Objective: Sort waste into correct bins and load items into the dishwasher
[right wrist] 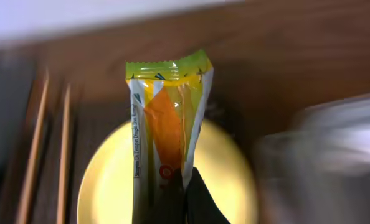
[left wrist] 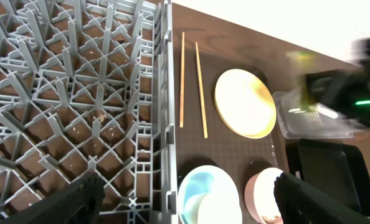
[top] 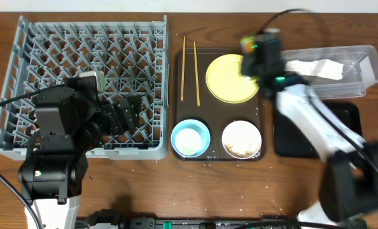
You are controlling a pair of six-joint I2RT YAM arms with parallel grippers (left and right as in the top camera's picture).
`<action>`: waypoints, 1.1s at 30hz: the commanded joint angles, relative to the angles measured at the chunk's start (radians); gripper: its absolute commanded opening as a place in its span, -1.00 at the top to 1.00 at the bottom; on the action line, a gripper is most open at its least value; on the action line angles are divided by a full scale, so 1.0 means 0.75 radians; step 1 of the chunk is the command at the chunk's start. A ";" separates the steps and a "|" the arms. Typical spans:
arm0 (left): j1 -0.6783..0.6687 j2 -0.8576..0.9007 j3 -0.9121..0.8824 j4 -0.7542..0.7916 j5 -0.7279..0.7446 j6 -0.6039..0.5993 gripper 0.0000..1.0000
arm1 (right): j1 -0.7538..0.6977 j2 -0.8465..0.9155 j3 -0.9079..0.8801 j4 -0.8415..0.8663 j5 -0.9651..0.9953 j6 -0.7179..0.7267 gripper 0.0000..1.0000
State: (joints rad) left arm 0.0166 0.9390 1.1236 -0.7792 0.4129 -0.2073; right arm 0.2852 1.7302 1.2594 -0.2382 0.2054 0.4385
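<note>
Sachet wrapper [right wrist: 166, 118], green and yellow with an orange panel: clamped at its lower end between the closed jaws of the right gripper [right wrist: 184, 196], serrated top edge pointing away from the wrist camera. Held in the air over the round yellow plate [top: 226, 81], above the plate edge nearer the clear plastic tub [top: 366, 63], and not touching the tub. Surroundings in the right wrist view blurred. Crumpled white napkin [top: 313, 68] lying inside the tub. Glossy black tray [top: 289, 137] placed just beside the tub, partly covered by the right arm. Plate, light blue bowl [top: 190, 138] and white bowl [top: 242, 138] resting on the dark brown serving tray [top: 217, 157], with brownish food scraps [top: 240, 150] in the bottom of the white bowl. Wooden chopsticks [top: 189, 70] lying parallel on the serving tray, between the plate and the grey dish rack [top: 23, 76]. Left gripper [top: 133, 113]: jaws spread wide, gripping nothing, positioned over the rack near the corner closest to the blue bowl.
</note>
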 commanded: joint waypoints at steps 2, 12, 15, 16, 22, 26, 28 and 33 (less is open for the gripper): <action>-0.002 -0.007 0.023 0.002 0.008 -0.002 -0.77 | -0.170 -0.085 0.002 -0.128 0.195 0.428 0.98; -0.002 -0.007 0.023 0.002 0.008 -0.002 -0.77 | -0.454 0.045 0.001 -0.194 0.171 0.561 0.97; -0.002 -0.007 0.023 0.002 0.008 -0.002 -0.77 | -0.473 0.039 0.003 -0.192 0.090 0.469 0.17; -0.002 -0.007 0.023 0.002 0.008 -0.002 -0.77 | -0.472 0.022 0.003 -0.185 0.050 0.385 0.03; -0.002 -0.007 0.023 0.002 0.008 -0.002 -0.77 | -0.404 -0.227 0.003 -0.202 -0.359 0.097 -0.35; -0.002 -0.007 0.023 0.002 0.008 -0.002 -0.77 | -0.301 -0.311 0.003 -0.268 -0.726 -0.155 -0.36; -0.002 -0.007 0.023 0.002 0.008 -0.002 -0.77 | -0.251 -0.313 0.003 -0.320 -0.792 -0.216 -0.33; -0.002 -0.007 0.023 0.002 0.008 -0.001 -0.77 | -0.104 -0.296 0.003 -0.480 -0.889 -0.374 -0.24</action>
State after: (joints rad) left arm 0.0166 0.9390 1.1236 -0.7788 0.4129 -0.2073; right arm 0.1364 1.4940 1.2625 -0.5449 -0.3405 0.3115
